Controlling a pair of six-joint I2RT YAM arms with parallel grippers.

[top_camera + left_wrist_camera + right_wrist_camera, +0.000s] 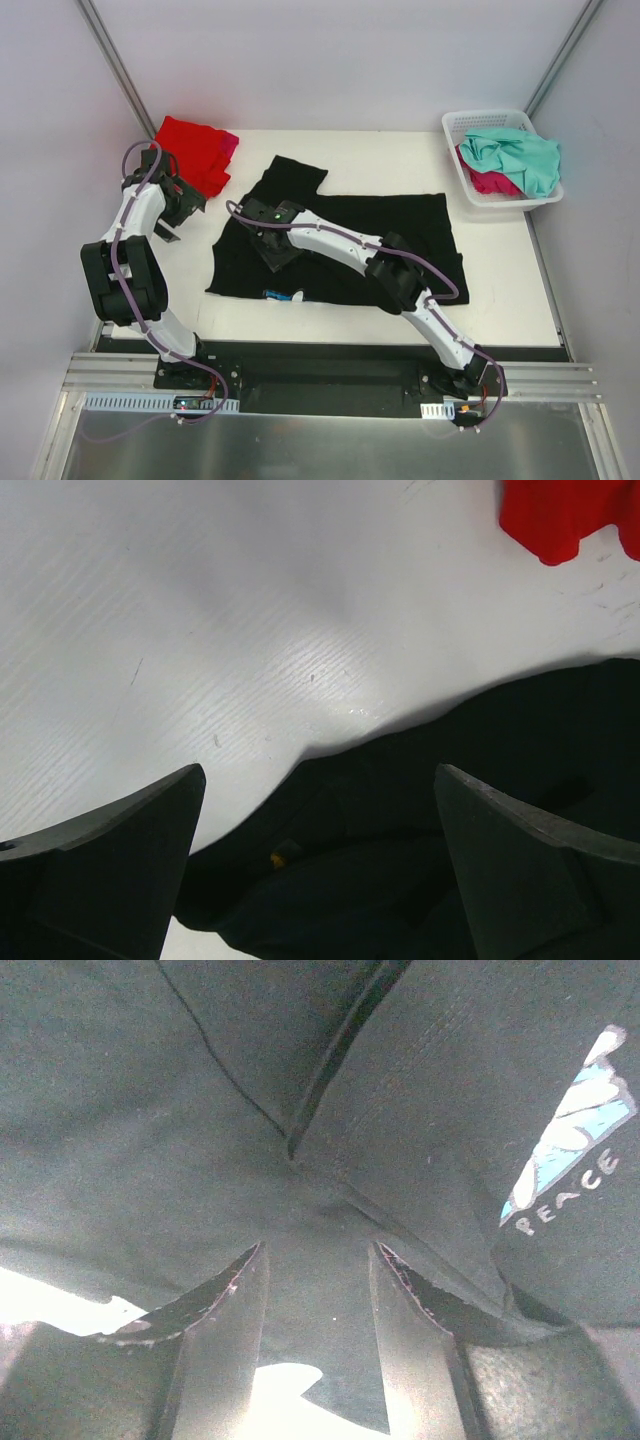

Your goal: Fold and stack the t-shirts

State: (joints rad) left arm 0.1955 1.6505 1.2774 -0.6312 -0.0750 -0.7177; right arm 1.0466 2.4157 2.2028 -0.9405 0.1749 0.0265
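The large black t-shirt (400, 235) lies spread across the middle of the table. My right gripper (265, 232) is low over its left part. In the right wrist view its fingers (225, 1320) stand a little apart, tips on the black cloth (150, 1110), with nothing between them; a white "PEACE" print (565, 1180) shows. My left gripper (176, 212) is open and empty over the table by the shirt's left edge (420, 800). A folded red shirt (195, 150) lies at the back left and also shows in the left wrist view (560, 515).
A white lattice basket (545, 195) at the back right holds a teal-mint shirt (515, 152) and a magenta one (492, 183). A magenta edge (231, 145) shows beside the red shirt. The table's front edge runs just before the arm bases.
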